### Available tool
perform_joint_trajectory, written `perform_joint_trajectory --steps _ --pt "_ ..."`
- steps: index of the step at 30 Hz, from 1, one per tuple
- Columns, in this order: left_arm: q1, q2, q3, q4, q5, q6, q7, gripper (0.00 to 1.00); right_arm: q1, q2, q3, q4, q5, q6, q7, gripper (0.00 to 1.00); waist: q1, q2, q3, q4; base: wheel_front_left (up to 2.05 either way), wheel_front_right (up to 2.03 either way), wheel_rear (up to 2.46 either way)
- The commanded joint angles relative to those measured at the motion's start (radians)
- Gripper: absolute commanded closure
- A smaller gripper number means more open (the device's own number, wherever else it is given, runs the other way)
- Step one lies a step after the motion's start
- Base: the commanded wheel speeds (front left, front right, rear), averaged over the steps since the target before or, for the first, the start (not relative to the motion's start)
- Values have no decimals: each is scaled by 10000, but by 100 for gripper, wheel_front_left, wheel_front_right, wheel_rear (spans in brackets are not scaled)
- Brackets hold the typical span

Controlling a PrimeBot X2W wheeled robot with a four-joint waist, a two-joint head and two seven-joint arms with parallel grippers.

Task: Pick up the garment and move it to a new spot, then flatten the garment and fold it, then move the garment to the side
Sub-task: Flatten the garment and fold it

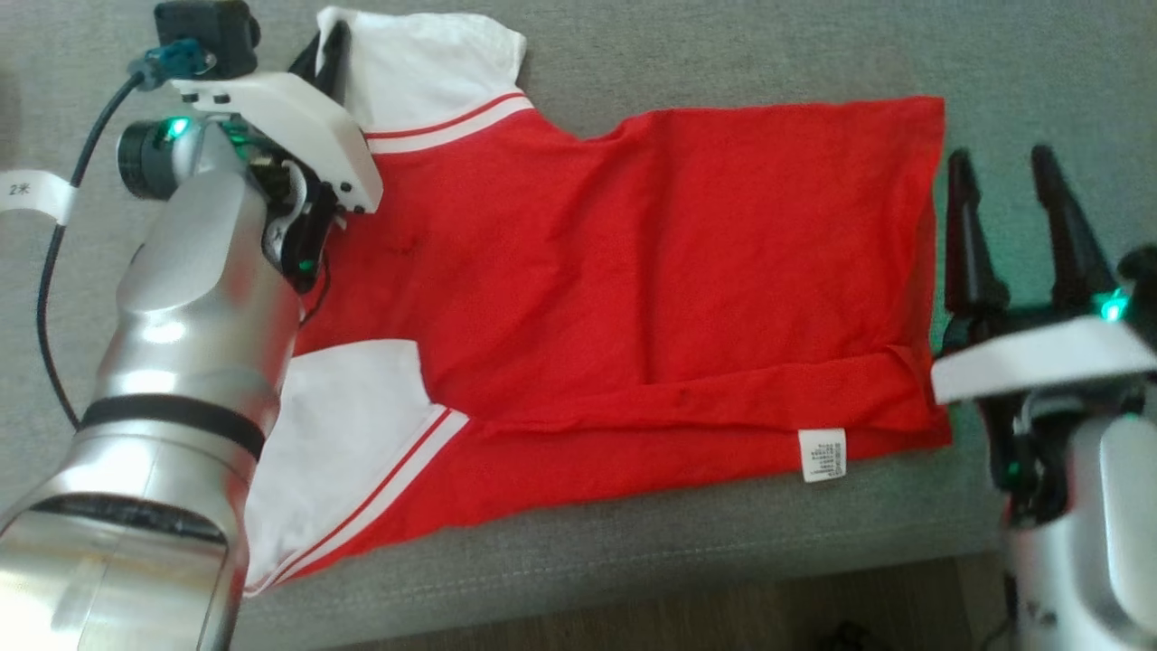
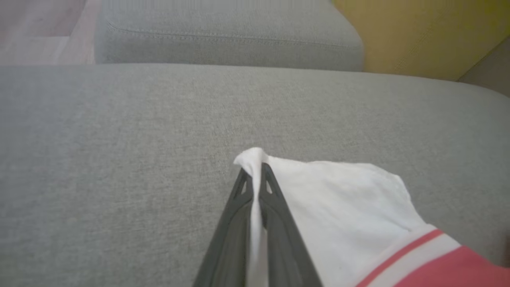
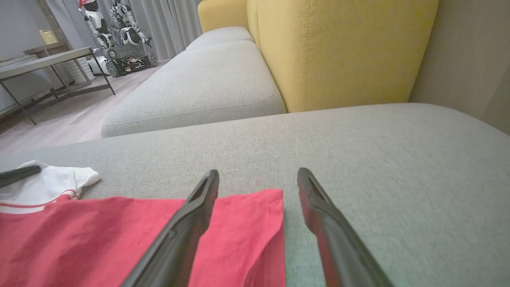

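- so the red garment [image 1: 633,271] lies spread flat on the grey cushion [image 1: 723,54]
- the left gripper [image 2: 255,175] is pinched tight on the edge of its white sleeve [image 2: 338,191]
- the right gripper [image 1: 1001,163] sits just beside the hem, fingers spread, holding nothing

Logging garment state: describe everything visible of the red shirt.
The red shirt, soft cloth with white sleeves edged by a red stripe, lies flat on the grey cushion, a fold and a care label along its near side. The left gripper is shut on the far sleeve's edge; the open right gripper is at its hem.
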Motion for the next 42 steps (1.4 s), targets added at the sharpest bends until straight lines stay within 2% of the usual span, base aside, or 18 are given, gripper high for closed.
perform_joint_trajectory --steps 1,5,13,18,19,20,30,36,42 --pt "-548 257 171 -218 1 -53 -205 100 -418 -62 123 -210 -124 -9 82 0 0 0 -53 89 0 0 0" --pt "-771 152 61 -40 -51 -114 -524 100 -1293 -154 31 656 -323 -9 537 0 0 0 -83 285 0 0 0" --pt "-1015 -98 -220 199 -247 -194 -878 100 -2710 -654 -126 3356 -230 -9 1511 0 0 0 4 636 0 0 0" --pt "-1085 -183 -396 277 -421 -218 -1018 100 -3178 -815 -3 4351 -4 -9 1864 0 0 0 46 768 0 0 0" --pt "-1093 -193 -419 283 -467 -221 -1043 100 -3234 -850 24 4468 24 -9 1918 37 0 0 49 788 0 0 0" --pt "-1102 -200 -443 285 -510 -223 -1069 100 -3282 -874 35 4566 70 -9 1950 100 0 0 50 808 0 0 0" --pt "-1230 147 -394 -431 -769 -230 -1313 100 -4198 -1187 194 4407 373 -9 1127 100 0 0 -217 925 0 0 0" --pt "-923 405 6 -1654 -712 -226 -1326 100 -4536 -1372 170 4441 471 -9 1048 100 0 0 -416 1060 0 0 0" --pt "75 569 263 -2983 -551 -227 -1328 100 -4394 -1342 297 4518 733 -9 825 100 0 0 -563 1087 0 0 0"
